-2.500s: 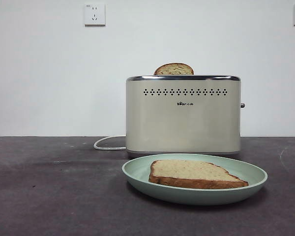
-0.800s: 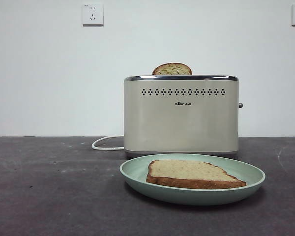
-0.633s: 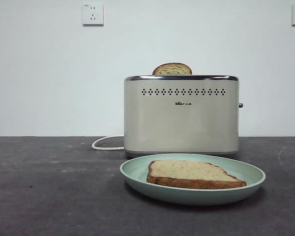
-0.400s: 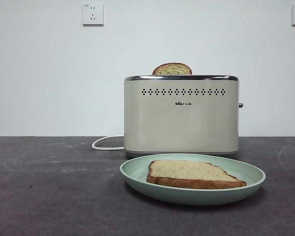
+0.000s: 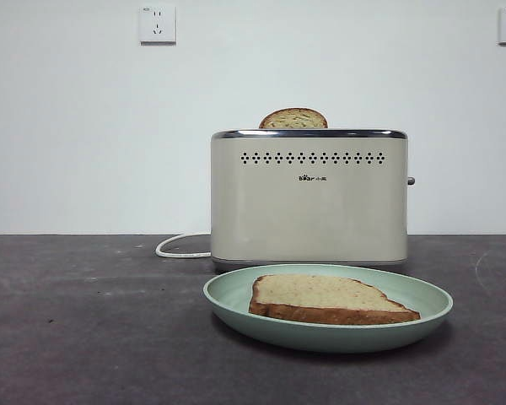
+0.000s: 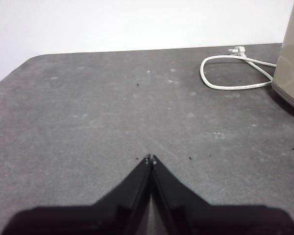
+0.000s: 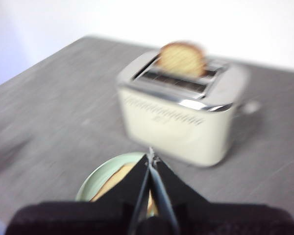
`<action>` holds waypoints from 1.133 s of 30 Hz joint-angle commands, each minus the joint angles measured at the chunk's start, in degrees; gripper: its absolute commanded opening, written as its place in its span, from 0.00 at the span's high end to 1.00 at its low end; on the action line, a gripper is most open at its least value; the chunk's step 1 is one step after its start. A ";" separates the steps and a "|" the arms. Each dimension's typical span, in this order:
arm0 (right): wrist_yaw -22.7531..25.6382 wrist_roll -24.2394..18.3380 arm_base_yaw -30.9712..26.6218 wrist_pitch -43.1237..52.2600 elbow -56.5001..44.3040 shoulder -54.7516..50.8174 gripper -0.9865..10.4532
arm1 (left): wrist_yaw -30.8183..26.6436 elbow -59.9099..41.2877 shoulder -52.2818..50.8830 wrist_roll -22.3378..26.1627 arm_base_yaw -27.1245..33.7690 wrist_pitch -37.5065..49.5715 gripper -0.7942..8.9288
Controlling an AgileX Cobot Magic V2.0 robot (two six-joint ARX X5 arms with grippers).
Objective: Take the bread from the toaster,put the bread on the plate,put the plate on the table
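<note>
Bread (image 5: 325,297) lies flat in the mint-green plate (image 5: 236,295), crust edge facing the front camera; plate sits on the table (image 5: 84,329), directly in front of the toaster (image 5: 309,198) and just beside its base. A second, narrower dome-topped slice (image 5: 293,119) stands upright in the toaster's slot, only its rounded top showing above the chrome rim. White cord (image 5: 181,246) loops out from the toaster's lower left corner along the table; same cord (image 6: 235,73) shows in the left wrist view as a curved loop next to the toaster's edge (image 6: 291,58). Left gripper (image 6: 150,159) has both black jaws pressed together tip to tip, holding nothing, low over bare table (image 6: 88,107) well to the side of the toaster. Right gripper (image 7: 150,157) is also closed on nothing, jaws meeting at the tips, up above the plate (image 7: 95,178) and looking down on the toaster (image 7: 181,115) with the dome-topped slice (image 7: 181,58) in its slot; that view is motion-blurred, bread (image 7: 115,181) under the jaws only partly visible. Neither gripper appears in the front view. Versus 0.5 s ago: toaster, plate, bread and the wall outlets (image 5: 157,24) all sit a touch further left in the front picture by the same small amount, their relative layout unchanged. Same small leftward offset versus the oldest frame, slightly larger.
</note>
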 commanded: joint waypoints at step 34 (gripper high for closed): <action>5.88 2.97 -5.53 36.04 -57.99 -32.30 0.91 | -0.07 -0.68 -0.11 -0.37 0.17 0.50 0.92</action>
